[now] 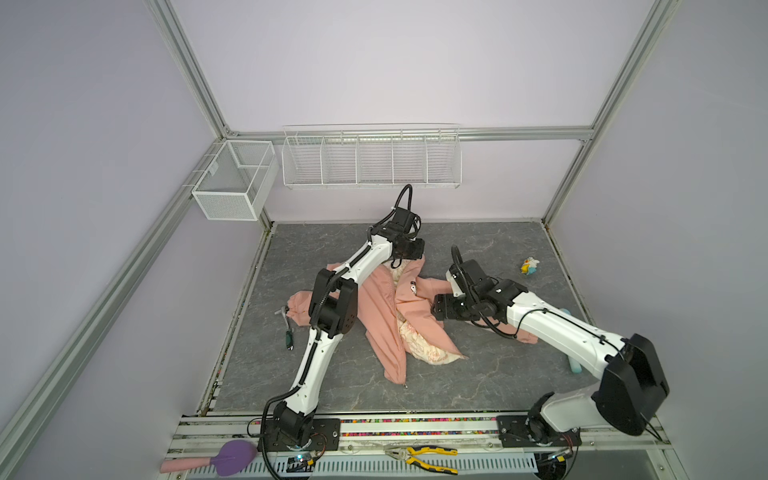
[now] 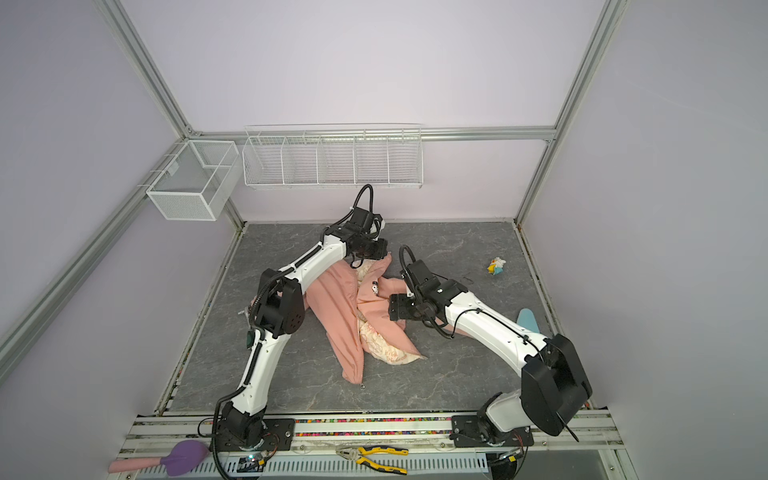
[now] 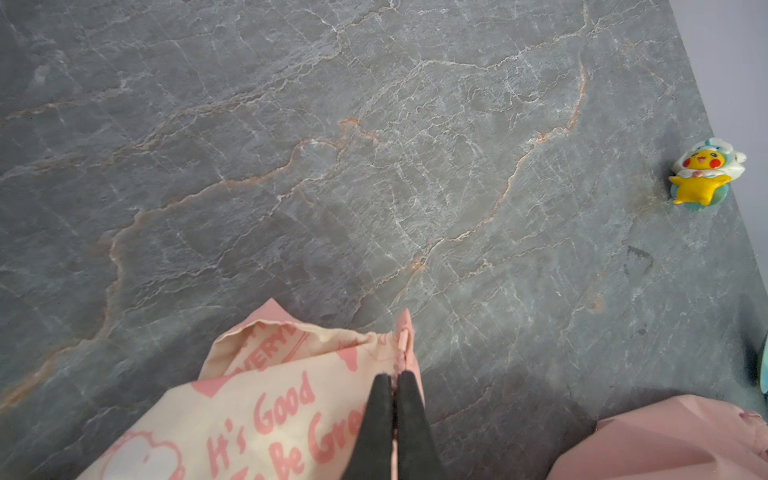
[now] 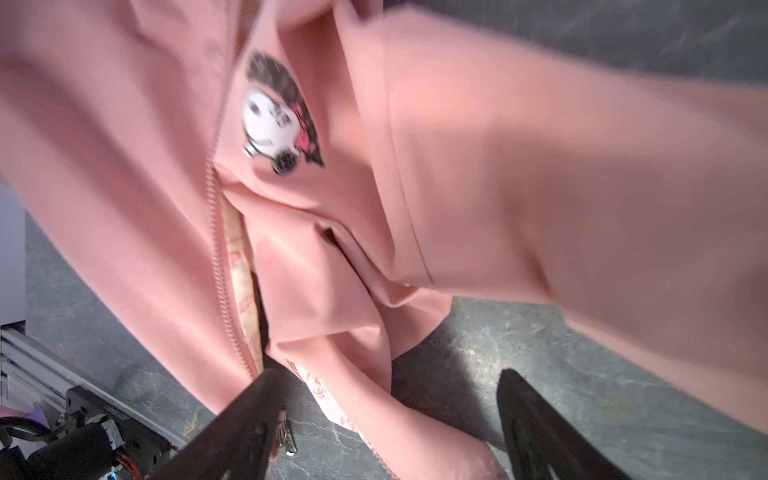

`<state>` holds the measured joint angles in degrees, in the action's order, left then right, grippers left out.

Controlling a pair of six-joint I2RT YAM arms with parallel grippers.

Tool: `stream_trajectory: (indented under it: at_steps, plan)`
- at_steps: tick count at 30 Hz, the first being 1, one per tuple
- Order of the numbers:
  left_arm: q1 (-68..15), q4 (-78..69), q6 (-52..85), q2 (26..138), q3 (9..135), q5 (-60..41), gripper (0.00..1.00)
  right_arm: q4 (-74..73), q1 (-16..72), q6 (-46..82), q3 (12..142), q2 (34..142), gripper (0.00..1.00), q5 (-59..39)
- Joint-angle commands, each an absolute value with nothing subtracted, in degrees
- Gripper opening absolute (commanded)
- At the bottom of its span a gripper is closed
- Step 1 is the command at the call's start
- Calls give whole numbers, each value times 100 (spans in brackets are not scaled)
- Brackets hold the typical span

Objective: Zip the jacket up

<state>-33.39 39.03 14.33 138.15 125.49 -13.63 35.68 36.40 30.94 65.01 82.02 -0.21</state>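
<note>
A salmon-pink child-size fabric jacket (image 1: 378, 320) lies crumpled and unzipped near the middle of the grey marble-patterned tabletop (image 1: 478, 374), seen in both top views with its front panels spread and its cream lining with pink lettering (image 3: 270, 407) turned up between them. The left gripper (image 3: 394, 378), reaching to the far end of the garment, has its black fingers (image 3: 380, 415) pressed together on the jacket's pink zipper edge at the collar, as the left wrist view shows. The right gripper (image 4: 390, 374) hovers just beside the jacket's other side, its two dark fingers (image 4: 257, 399) spread wide with nothing clamped between them. The somewhat blurred right wrist view shows the row of pink zipper teeth (image 4: 218, 257) running down one open panel, and the small black-and-white cartoon chest patch (image 4: 278, 116) on the panel next to it. A small yellow-and-white toy figurine (image 1: 530, 266) sits well apart from the jacket, towards the table's far right. White wire baskets (image 1: 370, 162) hang on the back wall, and yellow-handled pliers (image 1: 424, 457) lie on the front rail.
</note>
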Motion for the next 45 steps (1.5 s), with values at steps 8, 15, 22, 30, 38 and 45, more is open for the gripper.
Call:
stream_trajectory:
  at_steps: [8,15,22,30,38,45]
  plan:
    - [-3323,3982,794,13572,12479,-1346,51,4140,2973,1598,7674,8870,90,-37]
    - [-3210,4428,552,14060,13120,-1876,54,4080,2922,1491,7717,9119,91,-178]
    - [-3210,4747,393,14343,13385,-2390,55,4034,2865,1341,7810,9502,91,-218]
    - [-3213,4783,390,14416,13369,-2360,41,3971,2834,1244,8054,9798,90,-326]
    - [-3208,4267,755,13779,12855,-2106,0,3751,2833,1144,8328,10161,90,-865]
    - [-3208,3030,1265,12330,11224,-1697,0,3474,2843,1400,8588,10594,89,-1107]
